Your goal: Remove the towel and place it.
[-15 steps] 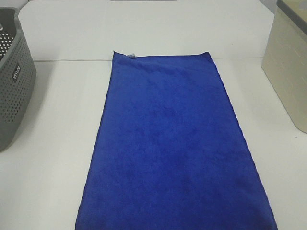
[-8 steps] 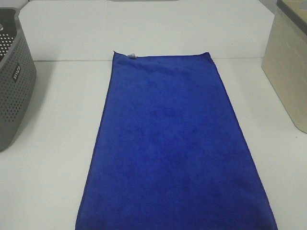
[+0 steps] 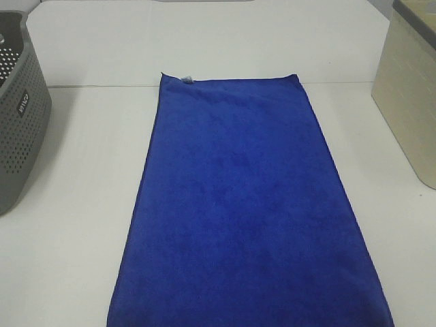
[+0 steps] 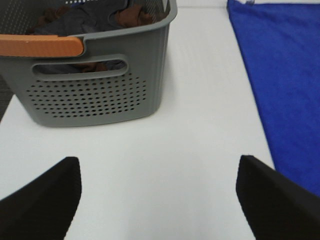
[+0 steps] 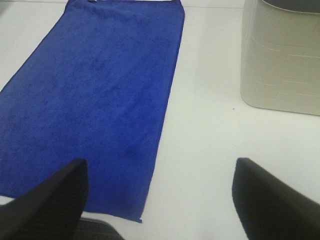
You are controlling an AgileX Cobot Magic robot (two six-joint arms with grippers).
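The royal-blue towel [image 3: 238,204] lies flat and spread out along the middle of the white table [image 3: 82,204], with a small pale tag [image 3: 187,78] at its far left corner. It also shows in the left wrist view [image 4: 285,85] and the right wrist view [image 5: 95,105]. Neither gripper shows in the exterior high view. My left gripper [image 4: 157,200] is open and empty over bare table, between the towel and the grey basket. My right gripper [image 5: 160,200] is open and empty above the table near the towel's near right corner.
A grey perforated basket [image 3: 17,129] with an orange handle [image 4: 40,46] holds dark clothes [image 4: 90,17] at the left. A beige bin [image 3: 412,102] stands at the right and also shows in the right wrist view [image 5: 280,60].
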